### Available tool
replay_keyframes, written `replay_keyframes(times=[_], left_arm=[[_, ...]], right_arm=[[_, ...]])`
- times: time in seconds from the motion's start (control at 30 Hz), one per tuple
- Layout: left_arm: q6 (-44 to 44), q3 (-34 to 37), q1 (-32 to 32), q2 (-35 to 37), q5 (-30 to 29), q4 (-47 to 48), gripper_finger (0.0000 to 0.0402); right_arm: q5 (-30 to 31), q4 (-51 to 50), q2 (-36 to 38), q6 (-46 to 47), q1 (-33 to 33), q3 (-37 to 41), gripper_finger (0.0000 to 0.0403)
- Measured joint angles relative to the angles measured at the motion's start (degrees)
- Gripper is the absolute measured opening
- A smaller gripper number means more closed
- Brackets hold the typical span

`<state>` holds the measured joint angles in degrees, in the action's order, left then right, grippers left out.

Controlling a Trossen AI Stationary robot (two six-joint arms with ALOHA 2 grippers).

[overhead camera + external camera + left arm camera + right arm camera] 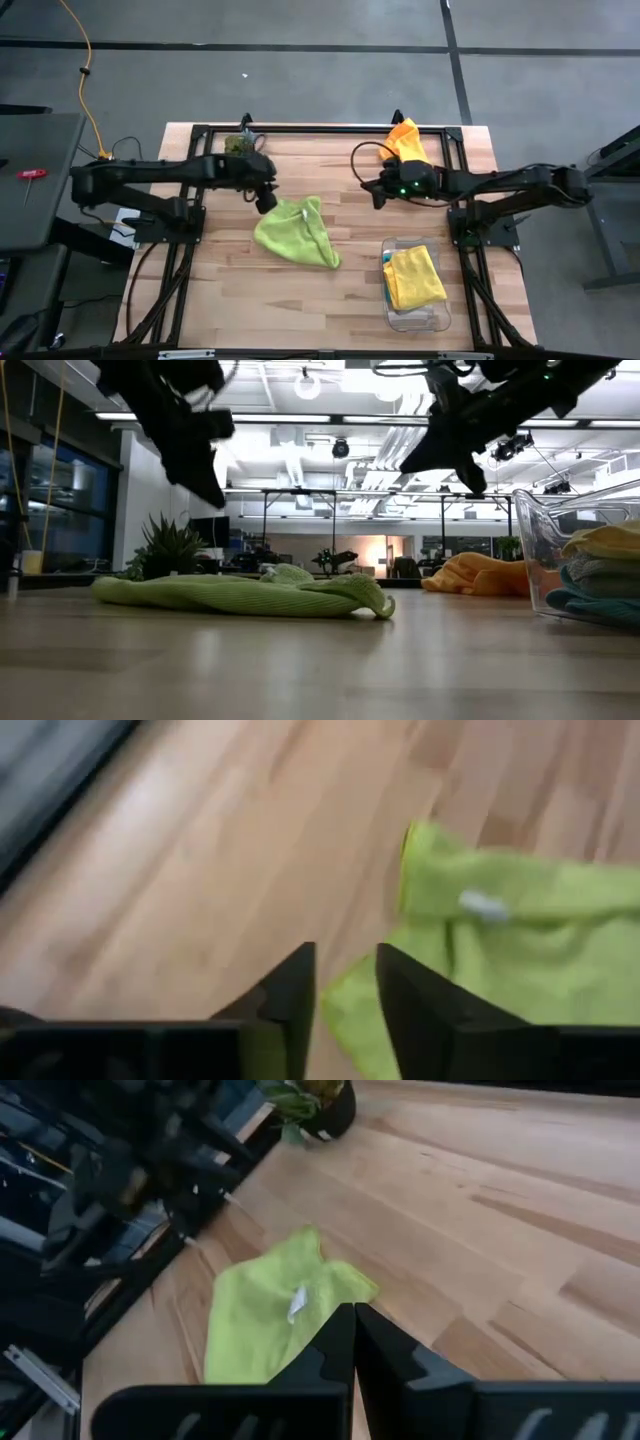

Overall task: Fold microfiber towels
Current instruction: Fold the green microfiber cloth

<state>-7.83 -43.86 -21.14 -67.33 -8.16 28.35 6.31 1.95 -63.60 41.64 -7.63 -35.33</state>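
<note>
Where left jaws hover, lime towel (296,232) below

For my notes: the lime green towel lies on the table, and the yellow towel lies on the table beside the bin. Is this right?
One detail is wrong. The yellow towel lies inside the bin, not beside it, as the high view shows. The lime green towel does lie on the table.

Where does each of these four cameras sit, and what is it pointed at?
High: overhead, straight down on the table; both arms show.
Low: at tabletop height, facing the room; arms hang in from above.
Left wrist: on the left arm, past its left claw.
Right wrist: on the right arm, past its right claw.
All four share the lime green towel.
</note>
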Motion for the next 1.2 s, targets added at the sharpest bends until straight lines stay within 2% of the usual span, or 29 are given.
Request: replay_keyframes(times=[0.07,0.2,0.3,0.47,0.63,0.83,1.2], left_arm=[[2.3,0.0,-0.9,-3.2,1.5,-0.2,0.0132],[6.1,0.8,-3.7,-6.7,10.8,-5.0,0.018],[6.7,5.9,-6.1,-6.6,14.8,-11.2,0.0195],[5.8,14.0,-8.6,-5.5,16.5,-20.0,0.0189],[6.5,18.1,-8.9,-6.3,16.1,-25.8,0.0173],[10.0,19.9,-8.9,-8.7,14.7,-27.3,0.0159],[7.5,19.7,-8.9,-17.0,13.8,-33.5,0.0153]], right_arm=[[0.7,0.4,0.4,0.6,0.6,0.8,0.0],[1.3,0.9,-0.4,0.5,1.8,1.1,0.0],[2.3,0.6,-0.6,0.2,2.5,1.1,0.0],[3.5,0.7,-0.8,-0.3,3.5,1.1,0.0],[5.9,0.8,-1.0,-0.2,3.7,1.1,0.0],[6.0,0.7,-1.0,-0.5,3.7,1.1,0.0],[7.5,0.9,-1.0,1.1,3.7,1.1,0.0]])
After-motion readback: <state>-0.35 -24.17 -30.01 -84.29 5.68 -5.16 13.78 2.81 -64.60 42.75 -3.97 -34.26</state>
